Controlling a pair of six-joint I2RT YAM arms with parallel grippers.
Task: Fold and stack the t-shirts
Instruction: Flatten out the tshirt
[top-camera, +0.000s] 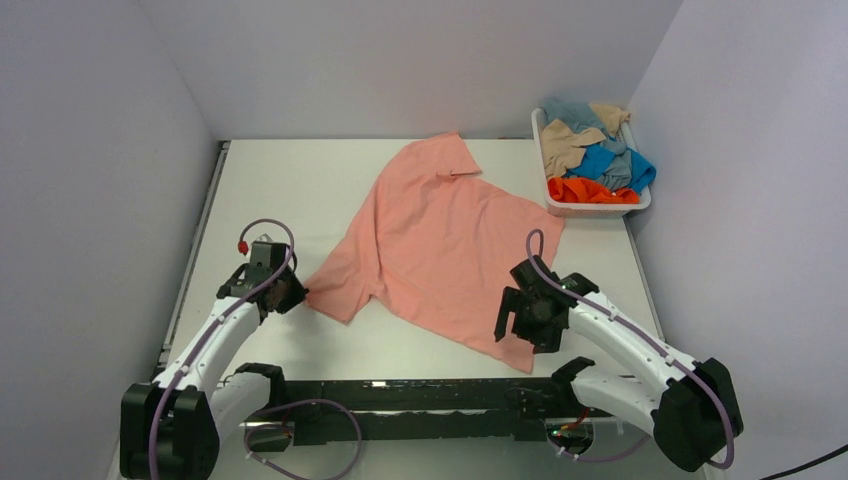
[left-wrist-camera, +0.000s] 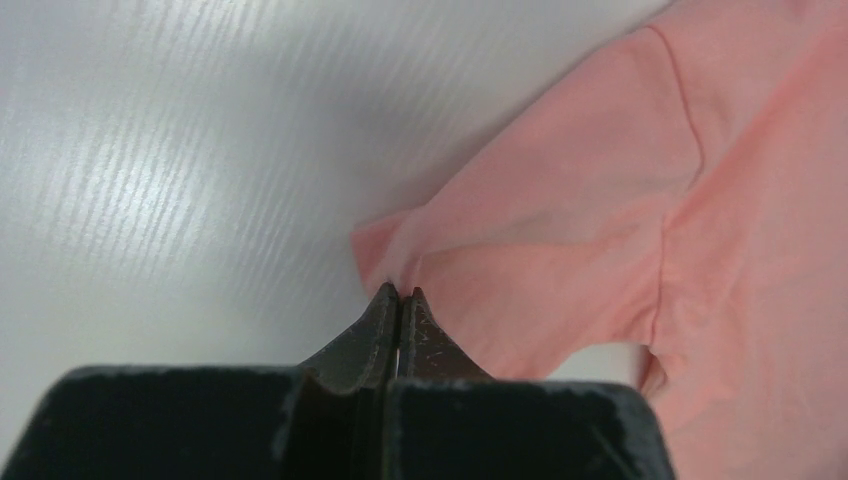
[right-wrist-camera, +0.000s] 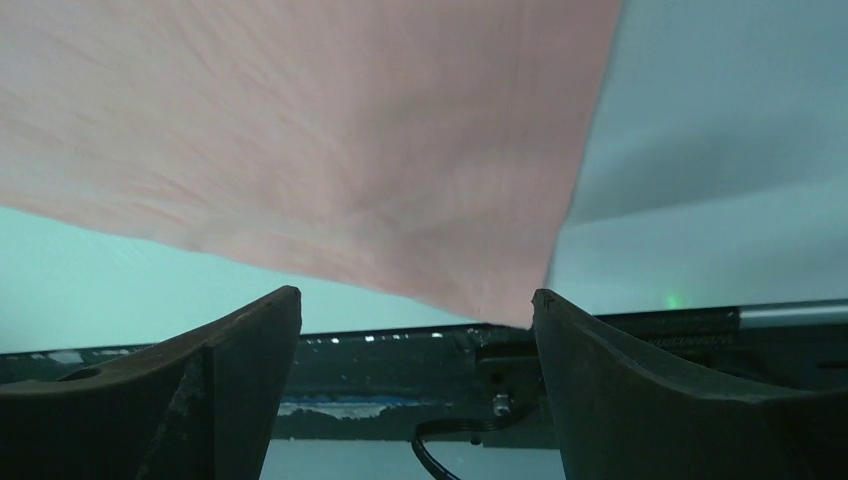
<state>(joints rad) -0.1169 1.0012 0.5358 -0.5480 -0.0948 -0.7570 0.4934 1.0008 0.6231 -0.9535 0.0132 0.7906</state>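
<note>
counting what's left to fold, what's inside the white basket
The white basket holds a crumpled orange shirt, bright blue shirt, tan shirt and grey-blue shirt. Anything beneath them is covered.

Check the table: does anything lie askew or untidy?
Yes. The pink shirt lies diagonally across the table, not squared to its edges, one sleeve pinched by the left gripper. The other shirts sit crumpled in the basket.

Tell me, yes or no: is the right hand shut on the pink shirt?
No: the right hand has its fingers wide apart in its wrist view, with the shirt corner ungripped between them.
</note>
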